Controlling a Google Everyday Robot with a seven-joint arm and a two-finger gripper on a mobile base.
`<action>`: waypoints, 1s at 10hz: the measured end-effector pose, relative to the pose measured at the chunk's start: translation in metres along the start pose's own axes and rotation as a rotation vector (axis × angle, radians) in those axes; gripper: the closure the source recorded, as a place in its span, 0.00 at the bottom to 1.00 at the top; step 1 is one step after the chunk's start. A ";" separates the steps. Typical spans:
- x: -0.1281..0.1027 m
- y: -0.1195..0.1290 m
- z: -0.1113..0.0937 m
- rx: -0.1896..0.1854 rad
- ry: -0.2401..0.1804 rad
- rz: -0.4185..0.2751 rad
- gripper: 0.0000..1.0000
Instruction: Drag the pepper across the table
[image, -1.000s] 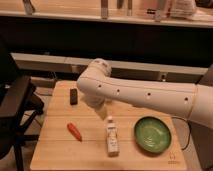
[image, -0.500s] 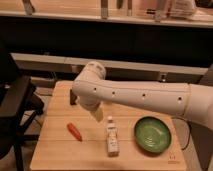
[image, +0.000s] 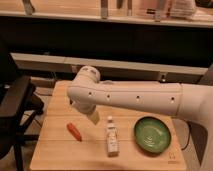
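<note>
Wooden surface (image: 52, 150): pepper (image: 74, 131) lies left of bottle (image: 112, 138), apparently untouched. Pincer (image: 93, 116) hangs up-left of bottle, near pepper, not on it; spread or pressed together, cannot tell. Judgement: approach stage only; contact & drag outstanding.

Nothing here can be read. The small bottle with a white label (image: 112, 139) stands out on the light wooden slatted table (image: 55, 150), but the label's print cannot be made out. A small dark mark (image: 172, 156) near the table's front right corner is just as unreadable. The robot's hand (image: 93, 116) hangs under the bend of the white arm (image: 145, 97), above the table just left of the bottle, and shows no legible marking.
</note>
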 end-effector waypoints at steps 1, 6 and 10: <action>-0.002 0.000 0.002 -0.001 -0.003 -0.013 0.20; -0.022 -0.012 0.017 -0.010 -0.028 -0.092 0.20; -0.033 -0.017 0.032 -0.012 -0.048 -0.154 0.20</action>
